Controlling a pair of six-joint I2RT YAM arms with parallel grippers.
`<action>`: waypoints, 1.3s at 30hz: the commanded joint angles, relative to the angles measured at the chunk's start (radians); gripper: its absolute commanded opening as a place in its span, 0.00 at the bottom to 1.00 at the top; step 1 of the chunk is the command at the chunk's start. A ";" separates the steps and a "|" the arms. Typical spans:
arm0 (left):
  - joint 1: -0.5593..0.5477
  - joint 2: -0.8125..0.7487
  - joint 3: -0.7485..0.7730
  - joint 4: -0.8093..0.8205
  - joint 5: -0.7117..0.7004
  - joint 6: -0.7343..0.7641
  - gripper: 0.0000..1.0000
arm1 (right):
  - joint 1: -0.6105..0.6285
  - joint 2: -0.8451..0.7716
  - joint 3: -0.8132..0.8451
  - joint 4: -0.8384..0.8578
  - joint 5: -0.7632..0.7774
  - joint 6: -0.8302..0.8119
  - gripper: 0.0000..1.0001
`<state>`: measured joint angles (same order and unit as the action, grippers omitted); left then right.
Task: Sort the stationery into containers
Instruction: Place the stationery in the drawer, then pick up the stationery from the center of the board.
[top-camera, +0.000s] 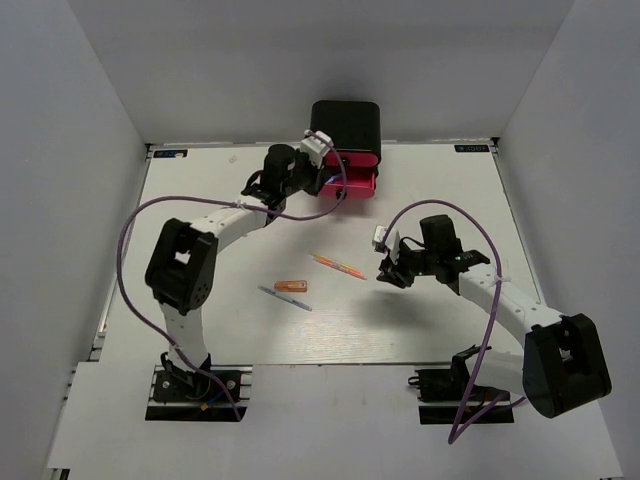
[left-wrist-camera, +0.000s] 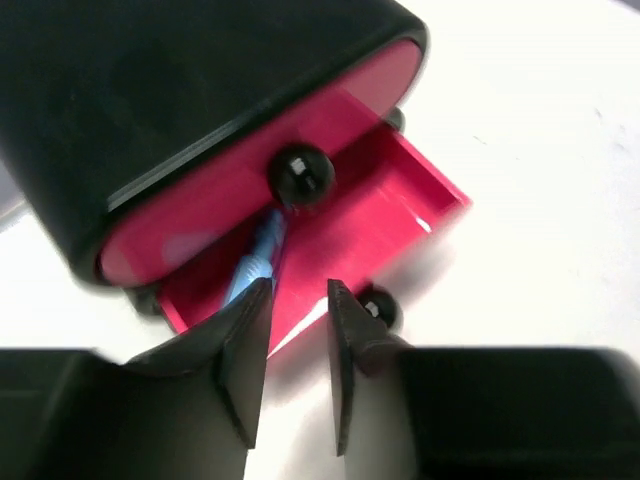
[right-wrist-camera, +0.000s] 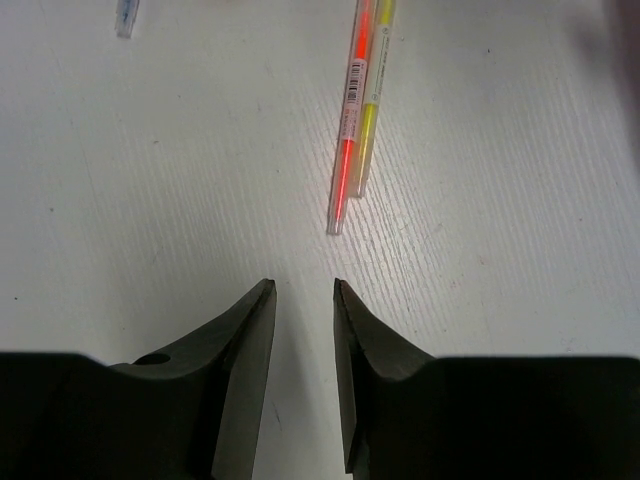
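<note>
Worktop (top-camera: 200, 200), white, carries at its far edge the black cabinet (top-camera: 345, 125), where one pink drawer (left-wrist-camera: 400, 200) stands pulled out under a closed one. Left pincer (left-wrist-camera: 298, 290) hangs just above this open drawer with its jaws a little apart and nothing between them, and a blue marker (left-wrist-camera: 255, 265) lies inside the drawer; right pincer (right-wrist-camera: 304, 290) hangs over the bare worktop, also slightly open and empty, near the tip of the thin orange-pink pen (right-wrist-camera: 352, 120). Short orange marker (top-camera: 291, 286) and thin blue-grey pen (top-camera: 285, 298) lie close together near the middle, well apart from the cabinet.
</note>
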<state>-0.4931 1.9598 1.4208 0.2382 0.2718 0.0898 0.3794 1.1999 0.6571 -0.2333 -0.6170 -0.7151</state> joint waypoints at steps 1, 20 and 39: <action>-0.004 -0.200 -0.092 0.009 0.007 -0.031 0.22 | -0.007 -0.019 -0.007 0.008 -0.026 -0.018 0.36; -0.001 -0.645 -0.438 -0.772 0.302 0.201 0.72 | 0.000 0.058 0.039 -0.014 -0.073 -0.092 0.49; -0.157 -0.386 -0.494 -0.686 0.018 0.242 0.72 | -0.005 0.056 0.059 -0.047 -0.061 -0.067 0.52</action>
<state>-0.6254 1.5639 0.9150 -0.4774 0.3805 0.3210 0.3790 1.2591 0.6792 -0.2684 -0.6613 -0.7921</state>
